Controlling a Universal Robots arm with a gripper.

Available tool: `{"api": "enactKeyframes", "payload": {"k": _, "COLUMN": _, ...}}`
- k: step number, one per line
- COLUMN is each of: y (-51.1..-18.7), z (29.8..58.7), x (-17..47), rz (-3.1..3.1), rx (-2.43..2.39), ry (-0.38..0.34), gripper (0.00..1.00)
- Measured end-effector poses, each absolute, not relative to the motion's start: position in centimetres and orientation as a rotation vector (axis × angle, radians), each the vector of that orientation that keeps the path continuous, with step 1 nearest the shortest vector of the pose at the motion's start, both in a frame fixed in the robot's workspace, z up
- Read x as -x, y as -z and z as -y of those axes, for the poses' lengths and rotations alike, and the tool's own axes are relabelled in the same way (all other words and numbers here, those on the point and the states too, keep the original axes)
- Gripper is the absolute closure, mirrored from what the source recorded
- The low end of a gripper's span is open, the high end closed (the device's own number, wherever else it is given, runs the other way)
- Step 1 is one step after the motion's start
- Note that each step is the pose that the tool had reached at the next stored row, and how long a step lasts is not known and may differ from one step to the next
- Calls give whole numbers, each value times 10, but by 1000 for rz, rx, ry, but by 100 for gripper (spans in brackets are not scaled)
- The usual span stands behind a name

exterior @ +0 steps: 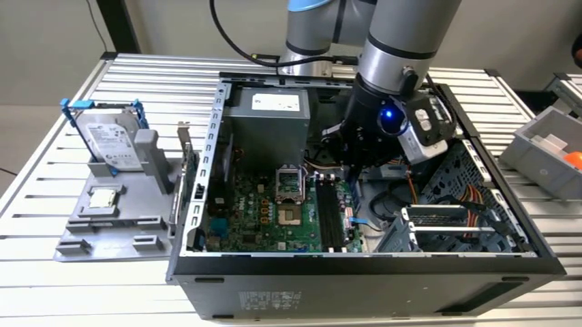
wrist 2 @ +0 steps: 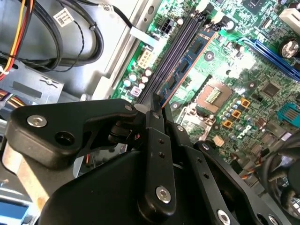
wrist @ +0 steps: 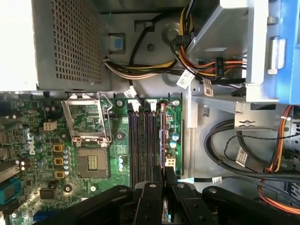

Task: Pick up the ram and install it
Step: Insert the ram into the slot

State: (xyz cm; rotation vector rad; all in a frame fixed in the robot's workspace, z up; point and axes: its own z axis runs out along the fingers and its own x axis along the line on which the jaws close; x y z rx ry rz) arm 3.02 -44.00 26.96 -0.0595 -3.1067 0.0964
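Inside the PC case (exterior: 195,204), gripper (wrist 2: 154,115) is pinched on the ram (wrist 2: 190,61), edge-on over the motherboard (wrist: 42,150) DIMM slots (wrist: 140,140). Keep stick parallel w/ slot, press straight, evenly.

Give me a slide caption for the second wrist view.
Gripper holds the ram edge-on over the motherboard's memory slots.

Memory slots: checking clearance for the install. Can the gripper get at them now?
Probably yes: the gripper, shut on the ram, hangs right at the memory slots, and the cables lie off to one side.
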Motion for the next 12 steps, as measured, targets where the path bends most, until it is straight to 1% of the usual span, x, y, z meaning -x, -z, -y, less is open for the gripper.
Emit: {"api": "enactKeyframes", "payload": {"k": 12, "y": -262, "z": 440, "x": -30, "rz": 3107, "rx": 60, "ry": -98, "gripper": 100}}
